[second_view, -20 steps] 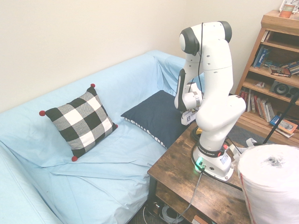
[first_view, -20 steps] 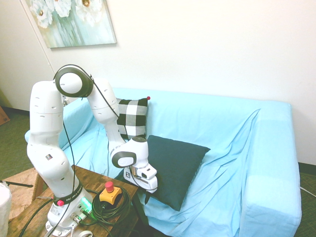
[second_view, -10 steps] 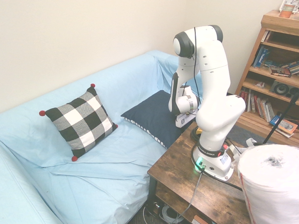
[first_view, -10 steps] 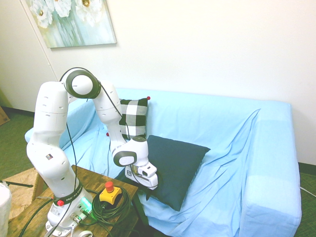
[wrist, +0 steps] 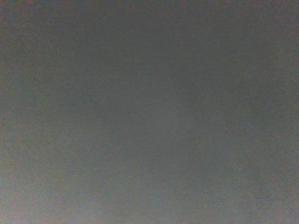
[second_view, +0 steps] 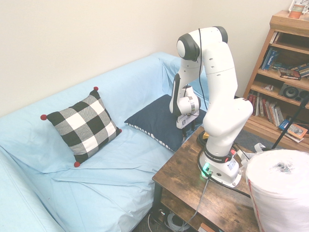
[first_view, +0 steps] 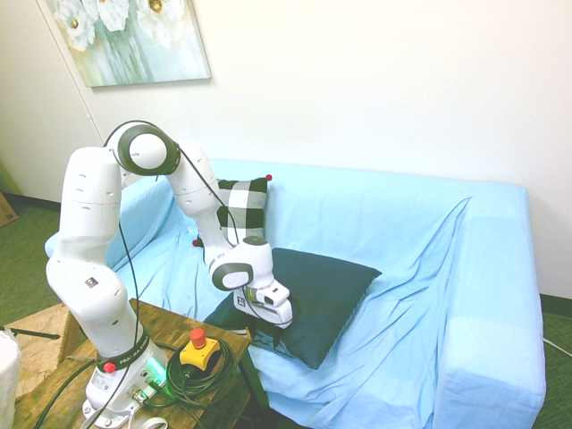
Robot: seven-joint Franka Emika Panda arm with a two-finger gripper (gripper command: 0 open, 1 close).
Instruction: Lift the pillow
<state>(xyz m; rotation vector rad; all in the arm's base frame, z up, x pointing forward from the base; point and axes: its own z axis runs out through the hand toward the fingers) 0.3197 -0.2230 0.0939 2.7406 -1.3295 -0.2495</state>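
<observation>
Okay, so my pincer (second_view: 188, 129) is low over the navy pillow (second_view: 152, 118), right at its near side, probably because that's the reachable part. It's open, but I can't tell whether it's gripping fabric; the sofa (second_view: 116, 171) takes the weight underneath.

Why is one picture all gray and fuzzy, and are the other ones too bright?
Wrist view: only a dim, grainy gray blur, perhaps because something is very close to the camera; no edges to make out. First exterior view: very bright, the wall and blue sofa washed pale. Second exterior view: pale too, but the checked cushion looks sharp.
</observation>
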